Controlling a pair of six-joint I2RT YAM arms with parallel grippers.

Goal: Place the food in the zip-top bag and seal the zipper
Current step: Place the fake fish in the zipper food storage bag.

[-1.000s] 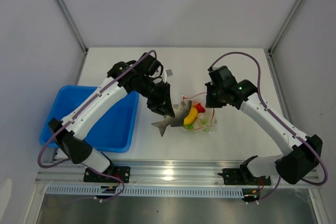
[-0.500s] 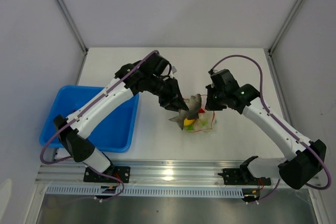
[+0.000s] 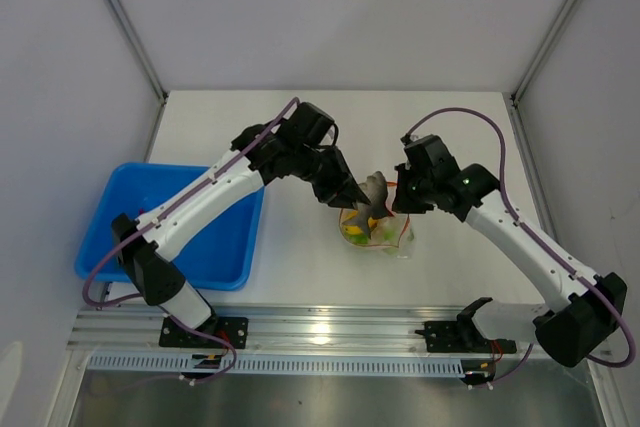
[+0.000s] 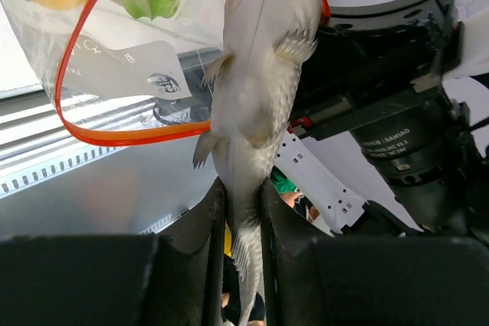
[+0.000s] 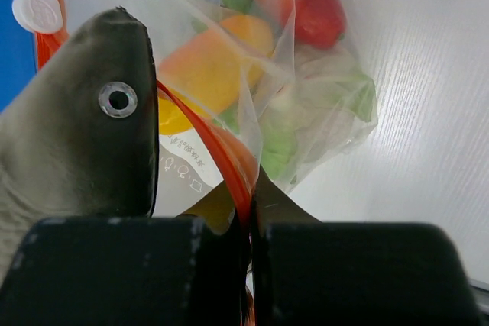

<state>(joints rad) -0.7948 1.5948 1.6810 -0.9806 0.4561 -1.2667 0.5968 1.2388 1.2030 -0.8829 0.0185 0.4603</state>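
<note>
While left-clamped, fish (tail) between fingers

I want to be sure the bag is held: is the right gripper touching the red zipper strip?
Touching. The right wrist view shows the zipper running down between the closed jaws of the right gripper, pinched there with no gap.

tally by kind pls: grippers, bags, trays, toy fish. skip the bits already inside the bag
grippers: 2 (left gripper, right gripper)
zip-top bag: 1
blue tray: 1
fish: 1
total: 5
</note>
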